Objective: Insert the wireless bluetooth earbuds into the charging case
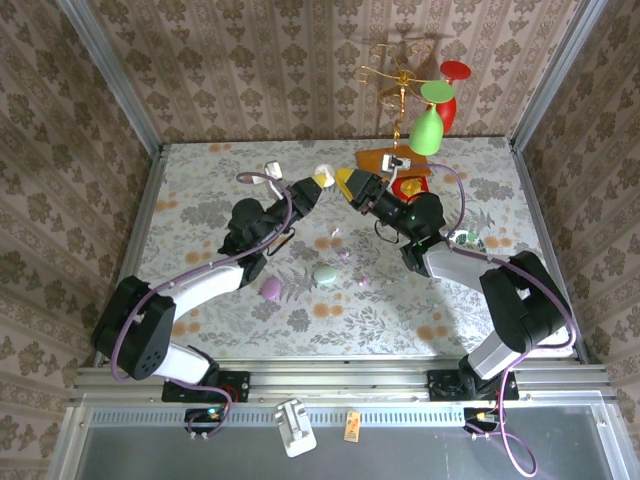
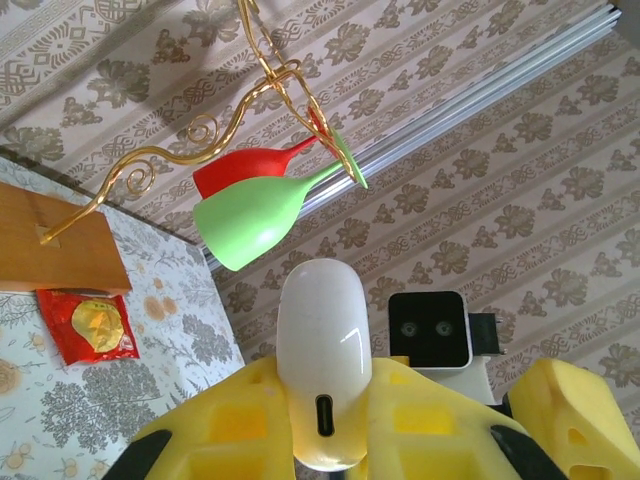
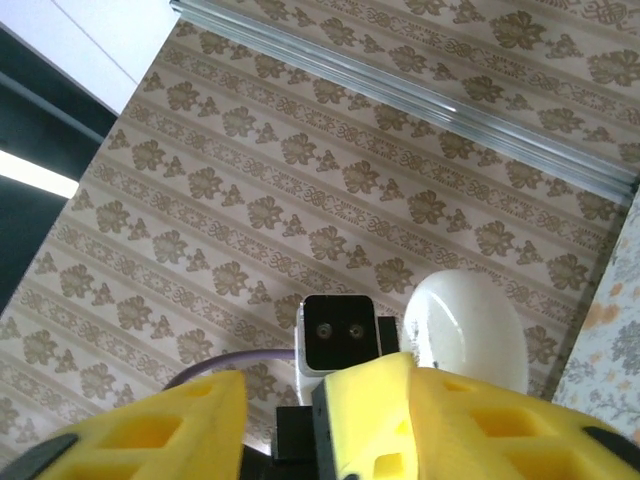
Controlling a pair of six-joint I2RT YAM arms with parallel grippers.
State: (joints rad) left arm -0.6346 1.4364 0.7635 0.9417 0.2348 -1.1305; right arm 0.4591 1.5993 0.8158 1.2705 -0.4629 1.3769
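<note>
My left gripper (image 1: 318, 183) is raised over the back middle of the table and is shut on a white oval charging case (image 2: 323, 370) (image 1: 322, 176). The case's port faces the left wrist camera and its rounded end sticks out past the yellow fingers (image 2: 215, 420). My right gripper (image 1: 347, 184) (image 3: 310, 395) faces it from the right, jaws apart, nothing seen between them. The case (image 3: 465, 335) sits just beyond its right finger. One right finger (image 2: 575, 400) shows beside the case. Tiny earbuds (image 1: 336, 234) (image 1: 344, 255) (image 1: 364, 281) lie on the table below.
A mint case (image 1: 325, 274) and a lilac case (image 1: 271, 289) lie on the table in front. A gold glass rack on a wooden base (image 1: 385, 160) holds a green glass (image 1: 427, 130) and a red glass (image 1: 452, 100). A red packet (image 1: 408, 186) lies by it.
</note>
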